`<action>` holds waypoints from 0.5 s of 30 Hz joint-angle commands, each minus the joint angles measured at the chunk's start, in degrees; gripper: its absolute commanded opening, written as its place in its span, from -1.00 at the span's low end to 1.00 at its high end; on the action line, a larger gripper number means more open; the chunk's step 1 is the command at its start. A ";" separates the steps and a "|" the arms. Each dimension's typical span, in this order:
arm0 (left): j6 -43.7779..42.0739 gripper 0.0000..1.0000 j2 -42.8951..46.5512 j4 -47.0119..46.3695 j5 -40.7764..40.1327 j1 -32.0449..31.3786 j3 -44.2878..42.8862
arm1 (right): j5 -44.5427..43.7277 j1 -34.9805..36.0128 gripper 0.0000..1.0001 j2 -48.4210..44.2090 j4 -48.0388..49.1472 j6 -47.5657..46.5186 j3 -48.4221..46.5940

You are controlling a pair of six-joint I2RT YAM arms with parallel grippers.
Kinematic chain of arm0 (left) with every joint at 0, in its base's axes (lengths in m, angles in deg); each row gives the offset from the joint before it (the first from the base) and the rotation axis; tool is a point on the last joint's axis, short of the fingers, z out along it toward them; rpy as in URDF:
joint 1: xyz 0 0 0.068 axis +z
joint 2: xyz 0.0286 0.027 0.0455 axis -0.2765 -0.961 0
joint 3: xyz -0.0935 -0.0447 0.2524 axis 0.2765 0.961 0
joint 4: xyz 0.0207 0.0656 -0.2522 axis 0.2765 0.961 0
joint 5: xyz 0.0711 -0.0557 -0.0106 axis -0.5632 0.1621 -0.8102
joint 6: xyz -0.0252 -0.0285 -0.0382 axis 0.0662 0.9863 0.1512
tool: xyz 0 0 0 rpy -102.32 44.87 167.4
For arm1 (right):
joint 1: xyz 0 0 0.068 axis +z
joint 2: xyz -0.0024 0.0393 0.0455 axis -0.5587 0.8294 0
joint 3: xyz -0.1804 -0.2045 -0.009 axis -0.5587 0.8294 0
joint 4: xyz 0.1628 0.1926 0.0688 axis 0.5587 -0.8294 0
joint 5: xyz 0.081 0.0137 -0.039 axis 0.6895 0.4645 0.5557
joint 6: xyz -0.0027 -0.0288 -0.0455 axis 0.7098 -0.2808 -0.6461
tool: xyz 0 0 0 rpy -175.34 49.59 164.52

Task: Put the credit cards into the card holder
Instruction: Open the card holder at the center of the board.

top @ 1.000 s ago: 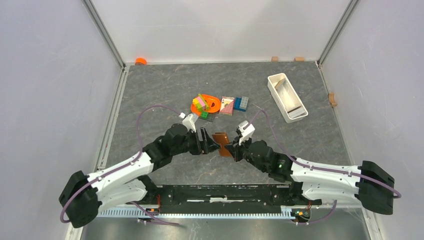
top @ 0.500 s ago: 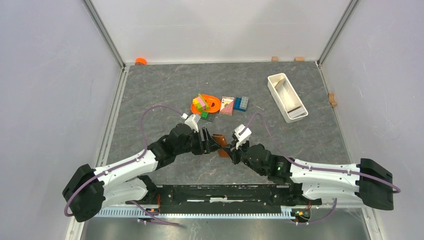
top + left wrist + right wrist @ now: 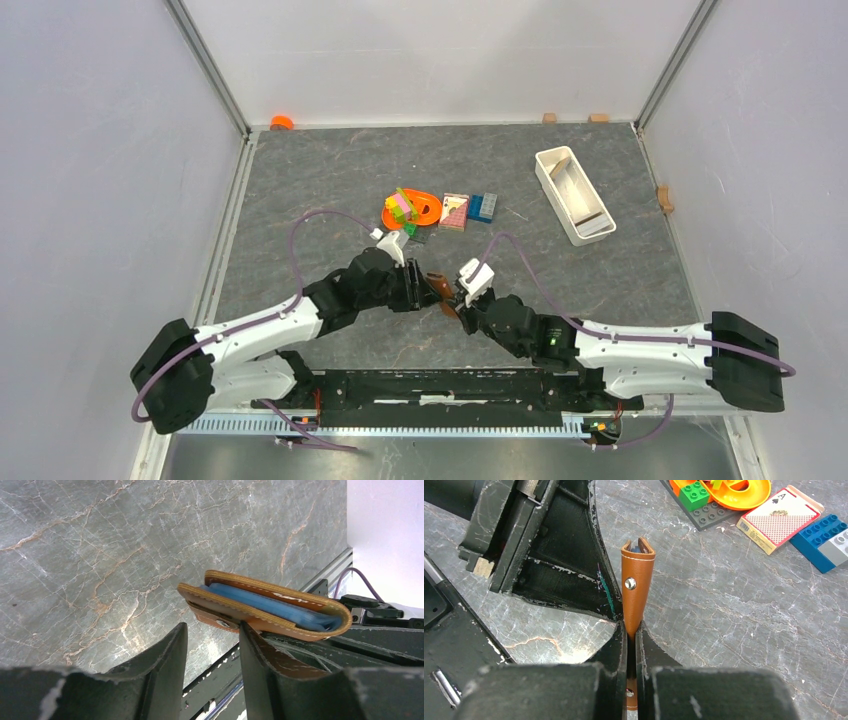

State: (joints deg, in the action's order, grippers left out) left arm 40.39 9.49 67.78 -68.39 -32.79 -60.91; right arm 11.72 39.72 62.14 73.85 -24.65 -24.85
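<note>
We see the right gripper (image 3: 631,630) pinching one edge of the brown card holder (image 3: 636,580) and holding it folded near the middle of the grey table (image 3: 330,180). The snap button faces the right wrist camera. A light blue credit card (image 3: 260,601) sits tucked inside the fold. The left gripper (image 3: 212,627) stands just beside the holder, jaws apart with the holder's edge between them. Farther back lie a playing-card box (image 3: 779,517), blue bricks (image 3: 819,532) and an orange toy (image 3: 734,490). A white tray (image 3: 573,192) sits well apart to the right.
</note>
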 commanded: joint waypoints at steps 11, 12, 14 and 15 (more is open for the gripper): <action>1.77 -0.35 -4.77 6.12 -14.47 -3.95 -5.25 | -0.23 3.49 -1.00 1.94 6.69 0.28 -4.52; 2.09 -0.37 -5.13 6.06 -14.97 -4.15 -5.32 | -0.24 3.58 -1.00 2.01 6.87 0.57 -4.43; 2.55 -0.43 -5.78 5.88 -15.82 -4.53 -5.38 | -0.32 3.62 -1.00 2.05 7.21 1.01 -4.38; 2.76 -0.47 -6.03 5.63 -16.33 -4.76 -5.38 | -0.35 3.65 -1.00 2.13 7.43 1.33 -4.25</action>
State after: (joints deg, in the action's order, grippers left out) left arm 41.24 5.42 72.34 -75.62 -37.55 -65.09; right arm 8.97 41.43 65.09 73.35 -25.51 -25.16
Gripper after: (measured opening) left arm 0.299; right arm 0.036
